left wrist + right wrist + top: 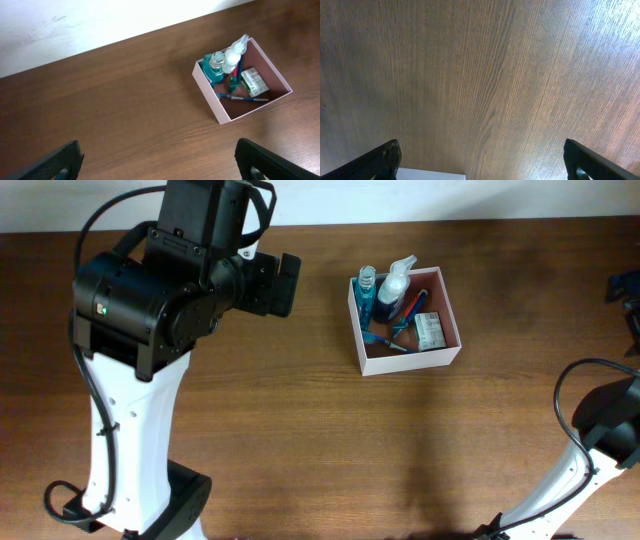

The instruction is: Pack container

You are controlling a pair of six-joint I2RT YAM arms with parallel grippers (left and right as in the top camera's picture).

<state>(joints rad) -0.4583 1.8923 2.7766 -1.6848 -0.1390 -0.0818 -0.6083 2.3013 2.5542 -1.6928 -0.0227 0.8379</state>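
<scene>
Here, the left gripper [160, 165] hung high over the wooden table [300, 440], its jaws spread wide and gripping nothing. The right gripper [480, 162], off at the right side, faced plain wood grain with its jaws just as wide and empty. Farther out, toward the table's far edge and well apart from both, sat the container [410, 364]. It held a teal bottle [366, 298], a white spray bottle [396, 282], a green-and-white packet [432, 330] and a thin blue stick [388, 344] lying flat.
</scene>
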